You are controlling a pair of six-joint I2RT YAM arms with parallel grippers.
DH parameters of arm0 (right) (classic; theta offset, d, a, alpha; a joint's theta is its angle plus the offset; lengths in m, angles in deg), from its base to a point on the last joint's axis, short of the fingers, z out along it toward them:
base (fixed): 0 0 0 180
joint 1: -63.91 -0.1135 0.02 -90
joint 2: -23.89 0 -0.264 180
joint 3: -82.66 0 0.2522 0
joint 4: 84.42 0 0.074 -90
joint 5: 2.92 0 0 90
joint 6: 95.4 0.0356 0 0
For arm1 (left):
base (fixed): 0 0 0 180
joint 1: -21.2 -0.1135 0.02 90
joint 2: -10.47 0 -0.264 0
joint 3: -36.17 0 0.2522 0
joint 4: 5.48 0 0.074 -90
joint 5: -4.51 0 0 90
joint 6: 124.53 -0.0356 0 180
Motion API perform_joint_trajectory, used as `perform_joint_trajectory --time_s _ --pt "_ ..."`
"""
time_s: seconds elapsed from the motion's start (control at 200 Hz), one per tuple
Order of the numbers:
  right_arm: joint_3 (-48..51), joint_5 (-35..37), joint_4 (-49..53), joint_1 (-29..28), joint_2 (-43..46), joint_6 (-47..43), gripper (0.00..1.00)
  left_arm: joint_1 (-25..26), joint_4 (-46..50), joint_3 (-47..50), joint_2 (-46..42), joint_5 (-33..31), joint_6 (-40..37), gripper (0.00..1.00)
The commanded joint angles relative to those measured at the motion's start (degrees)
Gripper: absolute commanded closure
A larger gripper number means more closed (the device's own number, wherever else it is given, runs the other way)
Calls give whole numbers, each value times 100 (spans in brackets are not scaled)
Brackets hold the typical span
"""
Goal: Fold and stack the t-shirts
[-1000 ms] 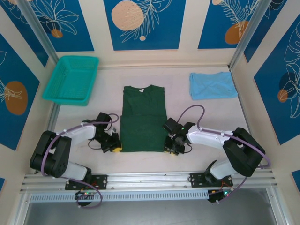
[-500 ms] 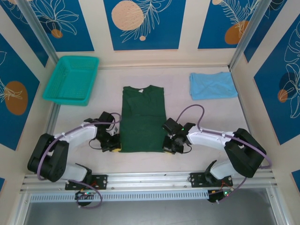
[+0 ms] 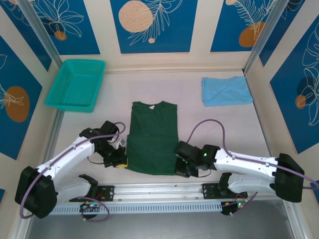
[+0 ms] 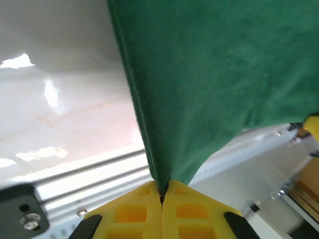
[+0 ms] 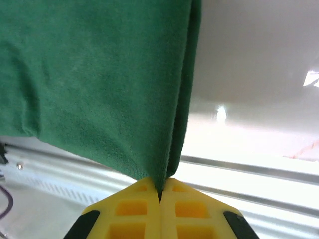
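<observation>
A: Any word on the left gripper [image 3: 119,160]?

B: Clamped tight on the near left corner of the dark green t-shirt [image 3: 152,134]. From the left wrist: yellow fingertips [image 4: 134,216] pressed flat together, with the cloth's edge pinched in the seam.

A: And the right gripper [image 3: 180,167]?

B: Much the same on the near right corner. Yellow pads [image 5: 192,216] closed on a doubled fold of green cloth, running up and away from the tips.

A: Where exactly on the table [image 3: 209,127]?

B: Right in the middle, between the two arms. Collar toward the far wall, sleeves tucked in, a long narrow rectangle. Near hem close to the metal rail [image 3: 159,190] at the front edge, spanning straight from one grip to the other. Hard to tell from above whether flat on the surface or a little raised there; from both wrists, seems held just clear of the tabletop.

A: And the light blue t-shirt [image 3: 226,90]?

B: Far right corner, folded into a rough rectangle, a little rumpled. Well apart from the green one and from both arms.

A: Anything else around?

B: A teal mesh basket [image 3: 82,62] at the far left, set at a slight angle to the wall, well apart from both shirts. Blue wall panels [image 3: 149,25] with leaf and circle prints behind and to the sides.
</observation>
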Motion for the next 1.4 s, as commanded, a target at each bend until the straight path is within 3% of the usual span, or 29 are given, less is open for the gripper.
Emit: perform_joint_trajectory --time_s 0.0,0.18,0.465,0.855,1.0,1.06,1.125,1.16,1.19,1.23,1.24,1.255,1.335,1.395 --pt "-346 323 657 -235 249 668 100 36 669 -337 -472 500 158 100" --pt "-1319 559 1241 245 326 168 100 -164 563 -1260 -421 414 151 100" --pt "-2520 -172 1197 2089 -399 -1160 100 -870 -96 -2220 598 431 163 100" --pt "-4977 -1372 1483 4032 -3409 -2221 100 -1641 -923 -4221 3242 245 266 100" --pt "-6337 -1629 1801 4524 -4928 -2384 100 -1789 -1111 -5274 4611 261 390 95" --pt "-7010 -1790 1938 4685 -5612 -2363 100 -1857 -1024 -5903 5247 185 424 97" --pt "-7890 -1839 2296 4828 -6485 -2303 100 -1913 -835 -6604 5855 -192 442 98" --pt "-8427 -1835 2537 4877 -6892 -2339 96 -1957 -642 -7034 6187 -342 467 87" --pt "-8912 -1741 2883 4924 -7319 -2336 87 -1992 -538 -7318 6406 -495 503 65" --pt "-9438 -1568 3364 5003 -7729 -2246 76 -2006 -439 -7667 6622 -649 549 44" --pt "-9521 -1555 3419 5026 -7797 -2222 75 -2012 -417 -7758 6672 -664 551 32" --pt "-9592 -1541 3460 5047 -7874 -2204 72 -2027 -368 -7905 6756 -675 552 23" --pt "-9473 -1255 3424 5235 -7826 -1872 56 -2036 -172 -8546 7060 -617 504 13" --pt "-9041 -1126 3027 5326 -7477 -1678 53 -2038 -154 -8793 7087 -540 468 12"
